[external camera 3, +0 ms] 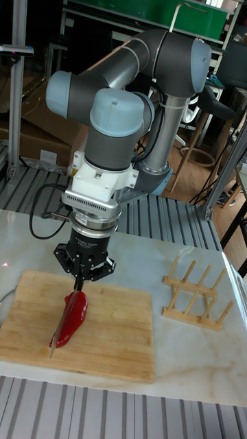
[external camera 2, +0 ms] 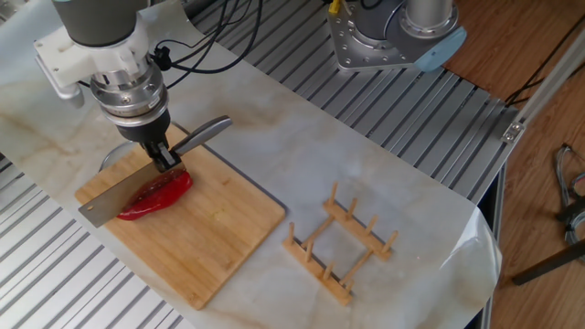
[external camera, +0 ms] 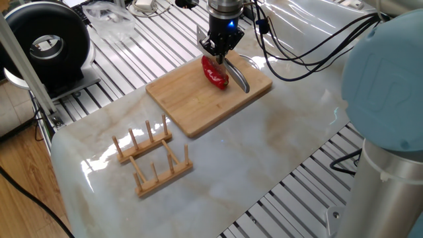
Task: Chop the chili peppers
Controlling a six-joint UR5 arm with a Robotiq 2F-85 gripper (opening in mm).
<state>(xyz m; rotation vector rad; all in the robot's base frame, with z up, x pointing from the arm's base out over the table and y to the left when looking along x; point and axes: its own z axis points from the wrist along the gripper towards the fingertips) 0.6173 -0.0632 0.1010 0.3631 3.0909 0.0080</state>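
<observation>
A glossy red chili pepper [external camera: 215,73] [external camera 2: 155,195] [external camera 3: 71,317] lies on a bamboo cutting board [external camera: 198,99] [external camera 2: 210,242] [external camera 3: 110,339]. My gripper [external camera: 221,51] [external camera 2: 164,159] [external camera 3: 80,276] is shut on a knife [external camera 2: 114,196] [external camera: 239,76] [external camera 3: 62,324] and stands directly over the chili. The blade runs lengthwise along the pepper and rests on it. The grey handle [external camera 2: 203,132] sticks out past the gripper.
A wooden peg rack [external camera: 153,158] [external camera 2: 340,245] [external camera 3: 195,291] stands on the marble tabletop away from the board. A black round device [external camera: 46,43] sits off the table's far corner. The arm's base [external camera 2: 398,32] and cables are behind the board.
</observation>
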